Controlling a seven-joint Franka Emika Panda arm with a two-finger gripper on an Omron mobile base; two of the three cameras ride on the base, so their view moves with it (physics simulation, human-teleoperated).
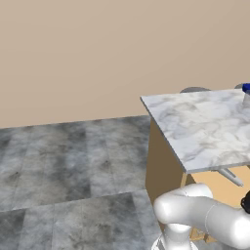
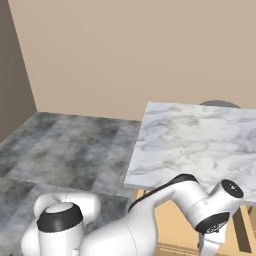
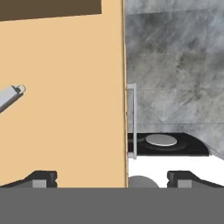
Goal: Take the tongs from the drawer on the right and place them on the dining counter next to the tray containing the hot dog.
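The tool gapes fully wide and empty above the orange-tan wooden drawer; the slim grey metal tongs lie far to its left.

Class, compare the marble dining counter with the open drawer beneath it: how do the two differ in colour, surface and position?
The dining counter is white with grey veining; the drawer is plain orange-tan inside. The counter's slab sits on top, while the drawer stands pulled out lower down, under the counter's edge. In the left base view the counter's near part is bare; the drawer holds the grey tongs, seen in the hand view. Both offer flat, level surfaces.
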